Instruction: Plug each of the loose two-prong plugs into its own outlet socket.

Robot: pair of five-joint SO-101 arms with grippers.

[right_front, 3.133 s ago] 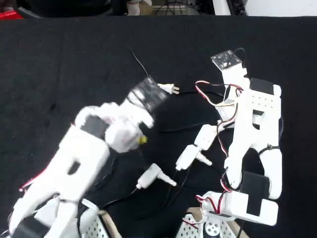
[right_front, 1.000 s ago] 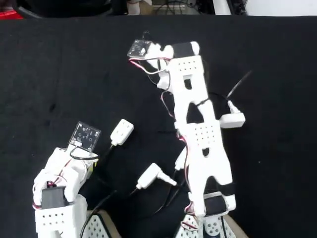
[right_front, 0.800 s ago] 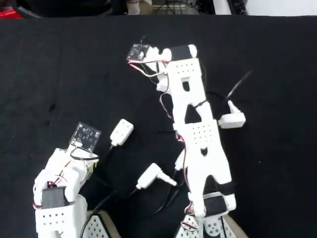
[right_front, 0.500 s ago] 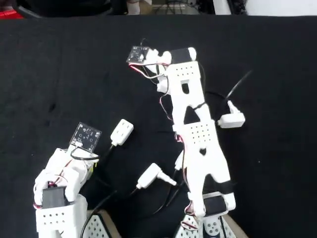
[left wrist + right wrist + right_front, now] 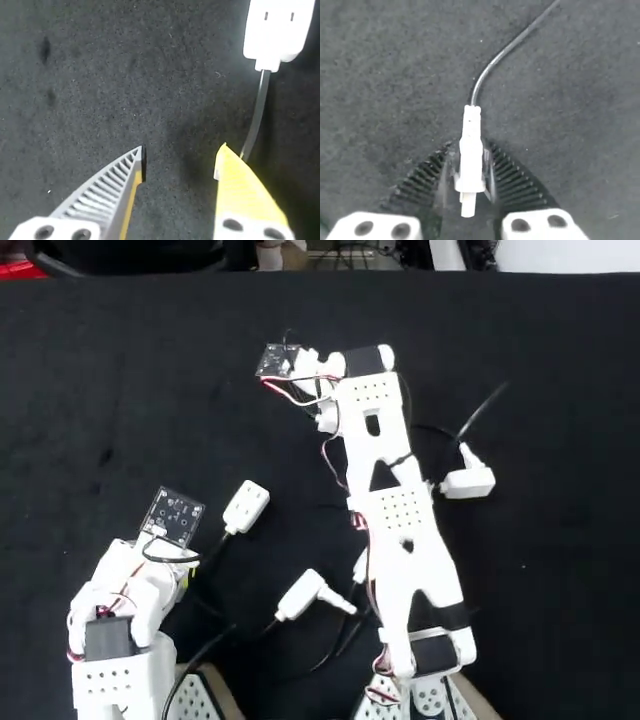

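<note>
My right gripper [image 5: 469,147] is shut on a small white two-prong plug [image 5: 470,150], whose thin cable [image 5: 505,50] runs away over the black cloth. In the high view that arm [image 5: 385,470] stretches to the far middle of the table. My left gripper [image 5: 181,149] is open with nothing between its fingers, at the near left. Just beyond it lies a white outlet socket [image 5: 276,30], also seen from above [image 5: 245,506]. A second white socket [image 5: 468,483] lies at the right with a white plug [image 5: 467,454] against it; whether they are joined I cannot tell.
A third white connector [image 5: 308,596] lies near the front between the two arm bases, trailing black cables [image 5: 250,635]. The black cloth [image 5: 120,370] covers the whole table. The folded left arm [image 5: 125,605] sits at the near left corner.
Over the last second the right arm has drawn back slightly toward the near side with the plug. The left arm, stretched out three seconds ago, has stayed folded.
</note>
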